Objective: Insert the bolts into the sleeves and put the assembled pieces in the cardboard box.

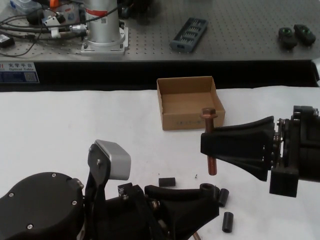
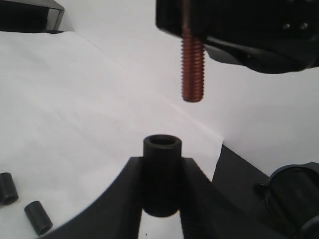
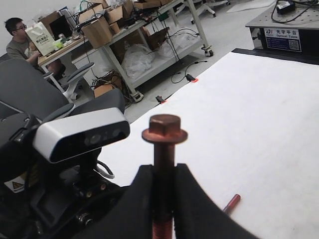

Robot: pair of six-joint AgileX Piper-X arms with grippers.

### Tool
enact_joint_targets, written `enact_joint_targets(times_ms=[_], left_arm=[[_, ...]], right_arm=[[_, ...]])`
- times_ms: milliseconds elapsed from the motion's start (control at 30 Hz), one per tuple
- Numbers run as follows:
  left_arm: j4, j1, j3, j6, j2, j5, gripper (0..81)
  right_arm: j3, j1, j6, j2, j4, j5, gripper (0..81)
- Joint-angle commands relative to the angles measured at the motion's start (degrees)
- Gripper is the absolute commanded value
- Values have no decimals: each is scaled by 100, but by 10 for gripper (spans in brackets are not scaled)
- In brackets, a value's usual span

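The right hand (image 1: 212, 145), coming in from the right edge of the high view, is clamped on a copper bolt (image 1: 212, 165) at mid-shaft. The bolt's head is up and its threaded end points down. Just below it, at the lower middle of that frame, the left hand (image 1: 204, 199) is closed on a black sleeve (image 1: 207, 188), held upright with its open bore facing up. In the left wrist view the bolt's threaded tip hangs over the sleeve's mouth with a clear gap between them (not touching, and I cannot tell whether the two line up exactly). The cardboard box (image 1: 185, 120) sits open behind the bolt, at the centre of the high view, on the white-covered bench (image 1: 75, 120). Three loose sleeves (image 1: 167, 181) lie on the bench near the left hand: one to the left of the held sleeve and two to its lower right. A second bolt (image 3: 232, 203) lies flat on the bench in the right wrist view.
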Motion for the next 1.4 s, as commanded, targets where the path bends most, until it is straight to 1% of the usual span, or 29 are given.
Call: enact_joint_targets(times_ms=[0,467,633,1367], left_arm=[[-280,16,-10,-99,-67,221,27],[-384,16,-10,-248,-67,325,27],[-399,16,-10,-269,-67,457,27],[-379,16,-10,-389,-67,385,27]], right_arm=[[-19,9,-118,7,23,22,59],[-19,9,-236,7,304,19,59],[-19,9,-236,7,318,19,59],[-19,9,-102,7,315,-101,59]])
